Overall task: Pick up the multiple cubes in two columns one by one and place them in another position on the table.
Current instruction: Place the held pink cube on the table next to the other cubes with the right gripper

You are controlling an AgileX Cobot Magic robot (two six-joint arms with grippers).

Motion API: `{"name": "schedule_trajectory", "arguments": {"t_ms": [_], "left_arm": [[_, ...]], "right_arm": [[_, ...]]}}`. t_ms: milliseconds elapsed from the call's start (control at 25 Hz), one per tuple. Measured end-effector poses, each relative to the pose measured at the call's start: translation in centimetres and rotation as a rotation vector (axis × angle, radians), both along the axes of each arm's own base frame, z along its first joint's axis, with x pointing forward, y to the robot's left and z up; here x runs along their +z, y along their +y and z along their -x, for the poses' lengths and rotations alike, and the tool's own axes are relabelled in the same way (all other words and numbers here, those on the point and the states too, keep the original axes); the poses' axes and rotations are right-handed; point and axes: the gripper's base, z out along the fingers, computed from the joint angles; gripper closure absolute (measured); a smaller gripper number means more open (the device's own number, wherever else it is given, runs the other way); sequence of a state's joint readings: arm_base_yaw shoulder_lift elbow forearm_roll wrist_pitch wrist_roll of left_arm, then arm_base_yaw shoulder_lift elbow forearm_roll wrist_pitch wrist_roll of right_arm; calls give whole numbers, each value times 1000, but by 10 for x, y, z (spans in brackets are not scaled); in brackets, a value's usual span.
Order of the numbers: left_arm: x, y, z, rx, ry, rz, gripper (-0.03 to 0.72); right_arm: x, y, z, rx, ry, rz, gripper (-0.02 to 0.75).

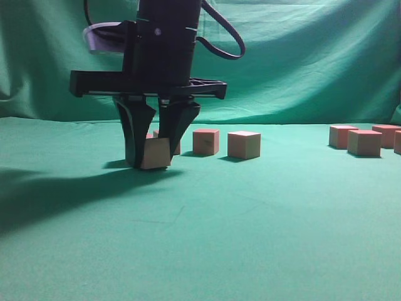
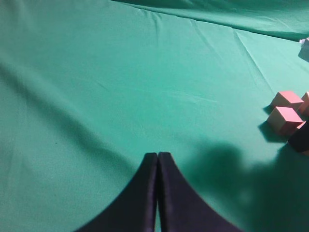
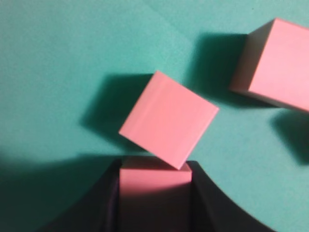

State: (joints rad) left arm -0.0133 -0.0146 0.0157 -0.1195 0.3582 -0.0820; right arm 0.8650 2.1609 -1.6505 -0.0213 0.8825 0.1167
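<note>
Right gripper (image 1: pixel 155 153) clamping a tilted cube (image 1: pixel 156 153) low left of centre on the surface (image 1: pixel 250 232); left gripper (image 2: pixel 157 193) closed, empty. Looking light, rigid; gripping opposite flat faces.

Green cloth backdrop (image 1: pixel 301 56) hanging behind, full of soft folds and wrinkles; darker in the top left corner. Big dark shadow (image 1: pixel 56 194) low on the left.

black pincer (image 1: pixel 155 147), tapered fingers (image 1: pixel 135 135), looped black cable (image 1: pixel 225 37)

A staged lab setup: green-cloth table (image 1: pixel 250 238) before a draped green backdrop (image 1: pixel 313 56).
</note>
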Motion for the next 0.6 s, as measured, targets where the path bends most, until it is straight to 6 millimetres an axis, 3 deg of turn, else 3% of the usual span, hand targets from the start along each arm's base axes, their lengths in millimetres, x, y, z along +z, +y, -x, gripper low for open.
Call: {"name": "schedule_trajectory", "arguments": {"t_ms": [200, 280, 320, 600], "left_arm": [[0, 0, 0, 0, 0, 0, 688], [0, 0, 0, 0, 0, 0, 688], [0, 0, 0, 0, 0, 0, 688], [0, 0, 0, 0, 0, 0, 688]], "right_arm": [[0, 0, 0, -1, 1, -1, 477], [0, 0, 0, -1, 1, -1, 410], [0, 0, 0, -1, 1, -1, 416], [-1, -2, 2, 1, 23, 25, 136]]}}
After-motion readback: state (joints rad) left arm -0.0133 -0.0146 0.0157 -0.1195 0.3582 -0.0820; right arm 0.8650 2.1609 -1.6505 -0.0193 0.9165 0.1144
